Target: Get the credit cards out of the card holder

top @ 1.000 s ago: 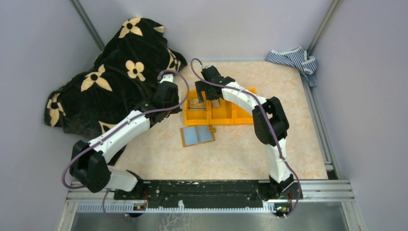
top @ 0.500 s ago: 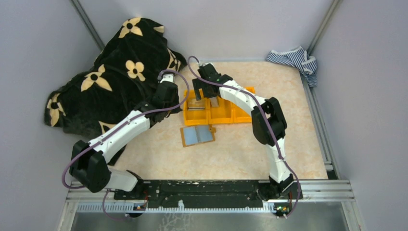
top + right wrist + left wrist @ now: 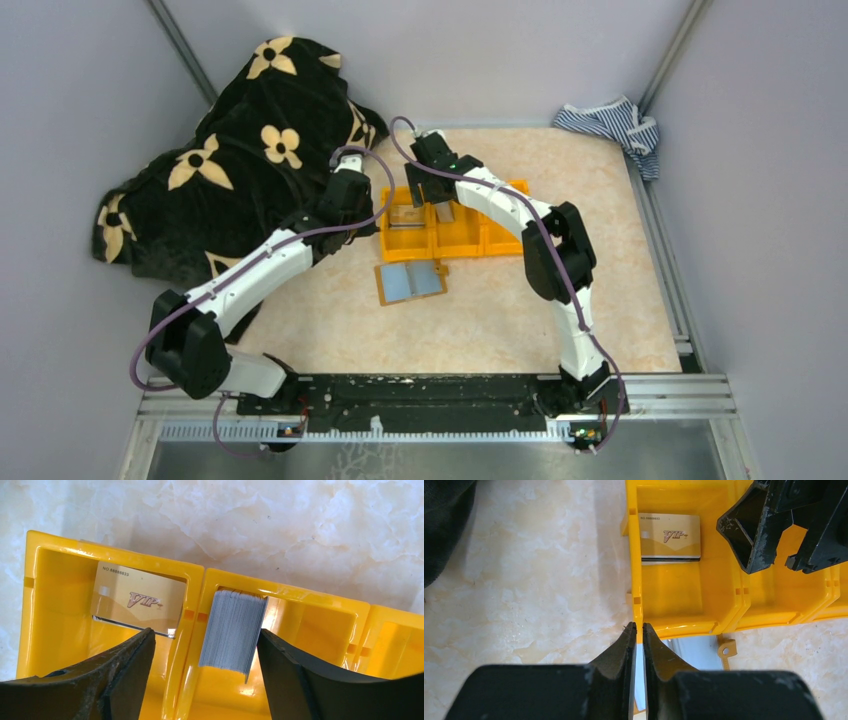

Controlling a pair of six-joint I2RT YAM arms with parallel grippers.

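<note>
Right wrist: tool (image 3: pixel 205 632) (spread) straddles bin divider (image 3: pixel 195 600)

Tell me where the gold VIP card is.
In the right wrist view, the gold VIP card lies in the left compartment of the yellow bin, beside the card stack.

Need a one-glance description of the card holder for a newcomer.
Start at the yellow-orange three-compartment bin in the middle of the marble-patterned table. Just on its near side lies the card holder, flat and open. Unlike the bin, it is thin, with grey-blue inside faces.
</note>
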